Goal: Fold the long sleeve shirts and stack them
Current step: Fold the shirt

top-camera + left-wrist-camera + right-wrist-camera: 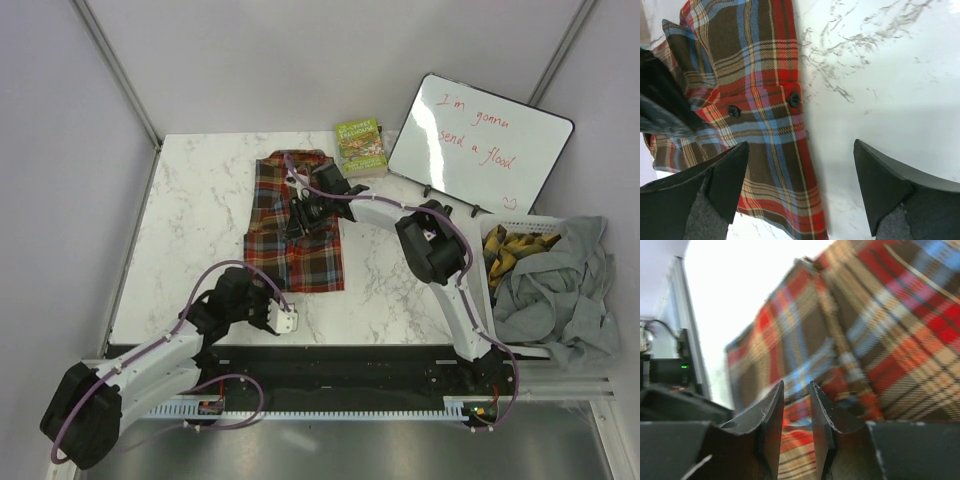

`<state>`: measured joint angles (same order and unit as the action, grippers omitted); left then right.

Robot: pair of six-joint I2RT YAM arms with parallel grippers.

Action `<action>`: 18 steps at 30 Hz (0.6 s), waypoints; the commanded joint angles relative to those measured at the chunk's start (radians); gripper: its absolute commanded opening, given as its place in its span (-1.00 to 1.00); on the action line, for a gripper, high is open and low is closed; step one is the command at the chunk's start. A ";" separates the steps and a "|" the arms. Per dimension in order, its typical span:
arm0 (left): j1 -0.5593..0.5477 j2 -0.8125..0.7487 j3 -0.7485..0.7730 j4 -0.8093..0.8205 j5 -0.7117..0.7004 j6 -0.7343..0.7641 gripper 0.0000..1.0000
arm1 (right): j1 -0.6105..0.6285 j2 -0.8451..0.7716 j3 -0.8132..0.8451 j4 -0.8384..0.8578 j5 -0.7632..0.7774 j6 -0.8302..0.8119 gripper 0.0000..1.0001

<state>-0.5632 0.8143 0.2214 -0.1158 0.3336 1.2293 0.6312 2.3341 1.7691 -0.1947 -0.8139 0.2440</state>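
A whiteboard [480, 145] propped at the far right of the table [200, 220] carries red handwriting in two lines: "I'm gonna", "send a flood", with a small red doodle below the words. Just left of it lies a green-covered book [361, 147]. Its cover lettering is too small to read.

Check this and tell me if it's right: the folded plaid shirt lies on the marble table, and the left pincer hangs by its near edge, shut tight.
Not quite. The left pincer is wide open, not shut: the left wrist view shows its fingers spread far apart, gripping nothing. The rest stands: the folded plaid shirt lies on the marble table, with that pincer by its near edge.
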 commanded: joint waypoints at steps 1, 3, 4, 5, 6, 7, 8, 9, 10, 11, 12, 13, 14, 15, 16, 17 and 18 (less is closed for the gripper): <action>-0.059 0.086 -0.014 0.208 -0.111 0.010 0.79 | -0.010 0.056 0.026 -0.022 0.044 -0.090 -0.32; -0.070 0.124 -0.027 0.251 -0.125 0.021 0.71 | -0.010 0.068 0.017 -0.028 0.044 -0.103 -0.32; -0.078 0.137 -0.030 0.263 -0.133 0.021 0.68 | -0.010 0.073 0.009 -0.026 0.045 -0.110 -0.34; -0.079 0.167 -0.031 0.277 -0.137 0.028 0.63 | -0.010 0.077 0.007 -0.034 0.044 -0.117 -0.35; -0.081 0.178 -0.024 0.278 -0.151 0.030 0.53 | -0.010 0.085 0.006 -0.040 0.044 -0.120 -0.35; -0.083 0.189 -0.017 0.281 -0.156 0.029 0.44 | -0.010 0.088 0.001 -0.043 0.045 -0.126 -0.35; -0.083 0.197 -0.008 0.275 -0.163 0.018 0.31 | -0.010 0.088 -0.005 -0.048 0.044 -0.129 -0.36; -0.084 0.204 0.019 0.251 -0.166 0.009 -0.02 | -0.007 0.087 -0.011 -0.048 0.045 -0.133 -0.36; -0.087 0.204 0.028 0.243 -0.166 0.000 -0.18 | -0.005 0.084 -0.026 -0.046 0.045 -0.137 -0.36; -0.090 0.207 0.039 0.231 -0.168 -0.007 -0.30 | -0.002 0.079 -0.033 -0.049 0.045 -0.140 -0.36; -0.092 0.215 0.055 0.208 -0.176 -0.008 -0.43 | 0.001 0.077 -0.040 -0.046 0.047 -0.141 -0.36; -0.093 0.218 0.059 0.197 -0.179 -0.005 -0.51 | 0.002 0.077 -0.052 -0.046 0.044 -0.141 -0.37; -0.093 0.217 0.073 0.179 -0.180 -0.002 -0.76 | 0.004 0.073 -0.062 -0.046 0.045 -0.140 -0.37; -0.092 0.198 0.085 0.100 -0.171 -0.002 -0.88 | 0.008 0.068 -0.071 -0.046 0.042 -0.138 -0.37; -0.093 0.178 0.099 0.043 -0.157 -0.001 -0.95 | 0.012 0.062 -0.094 -0.046 0.044 -0.141 -0.38; -0.095 0.155 0.146 -0.040 -0.133 -0.007 -0.96 | 0.013 0.045 -0.109 -0.043 0.044 -0.140 -0.38; -0.096 0.131 0.176 -0.124 -0.066 -0.007 -0.96 | 0.024 0.033 -0.147 -0.040 0.044 -0.135 -0.38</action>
<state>-0.6506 1.0138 0.2813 0.0044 0.1680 1.2259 0.6292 2.3791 1.7306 -0.1661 -0.8188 0.1520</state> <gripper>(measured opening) 0.042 0.312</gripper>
